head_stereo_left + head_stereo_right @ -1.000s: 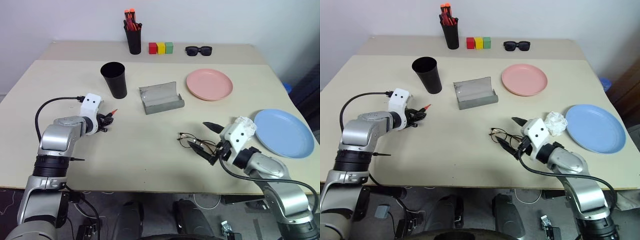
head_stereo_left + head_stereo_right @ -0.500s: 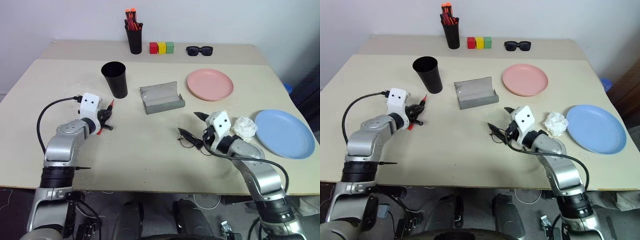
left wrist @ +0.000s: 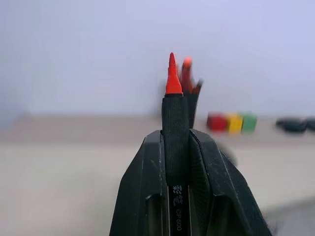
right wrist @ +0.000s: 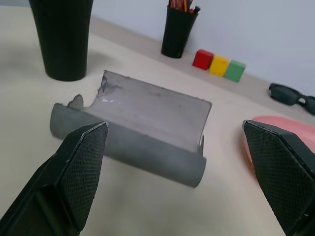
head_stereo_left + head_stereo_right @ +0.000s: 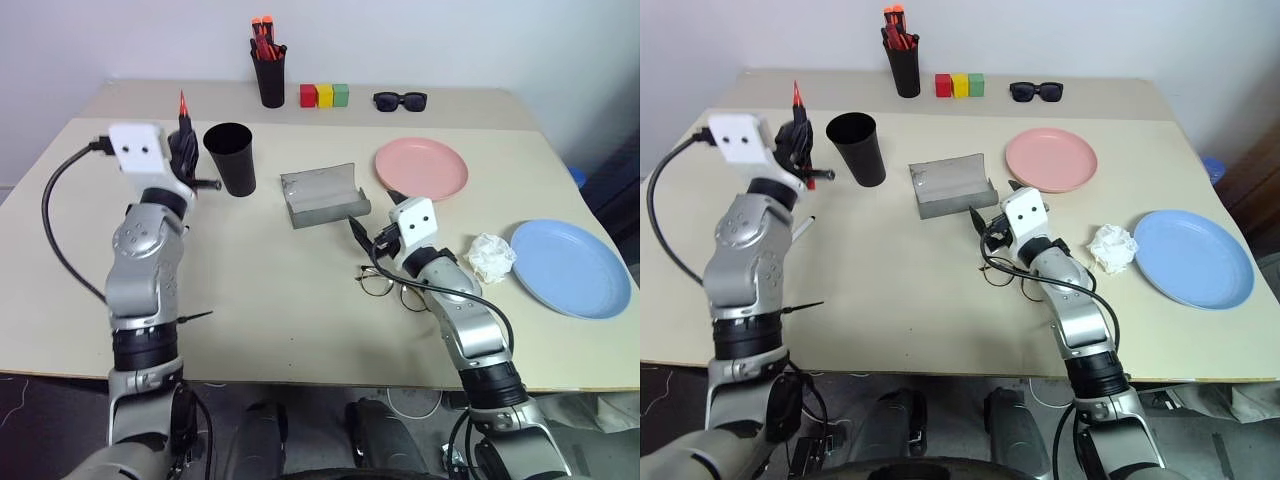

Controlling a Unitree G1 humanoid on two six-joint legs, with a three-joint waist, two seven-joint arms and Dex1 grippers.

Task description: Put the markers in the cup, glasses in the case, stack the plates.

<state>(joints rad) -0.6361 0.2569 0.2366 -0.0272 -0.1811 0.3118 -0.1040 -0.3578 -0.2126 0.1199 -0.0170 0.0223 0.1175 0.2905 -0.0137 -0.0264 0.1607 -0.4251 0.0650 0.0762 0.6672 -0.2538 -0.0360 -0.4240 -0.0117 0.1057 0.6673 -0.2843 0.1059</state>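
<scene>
The left gripper (image 3: pixel 175 147) is clamped on a marker (image 3: pixel 174 142), a black barrel with a red pointed tip, which stands upright between the fingers. In the head views that gripper (image 5: pixel 183 150) is raised above the table (image 5: pixel 250 290), just beside the black cup (image 5: pixel 229 158) on its left.

The right gripper (image 4: pixel 177 162) has its fingers spread wide with nothing between them, and faces the open grey case (image 4: pixel 142 123) close ahead. In the head views it (image 5: pixel 370 225) hangs just beside the case (image 5: pixel 322 196), with the wire-framed glasses (image 5: pixel 385 285) lying on the table under the forearm.

The pink plate (image 5: pixel 421 168) sits behind and to the right of the case. The blue plate (image 5: pixel 570 266) lies well apart from it near the table's right edge, with a crumpled white tissue (image 5: pixel 489 256) just beside it. Along the far edge stand a pen holder of red-orange markers (image 5: pixel 268 68), three coloured blocks (image 5: pixel 323 95) and black sunglasses (image 5: pixel 400 100).
</scene>
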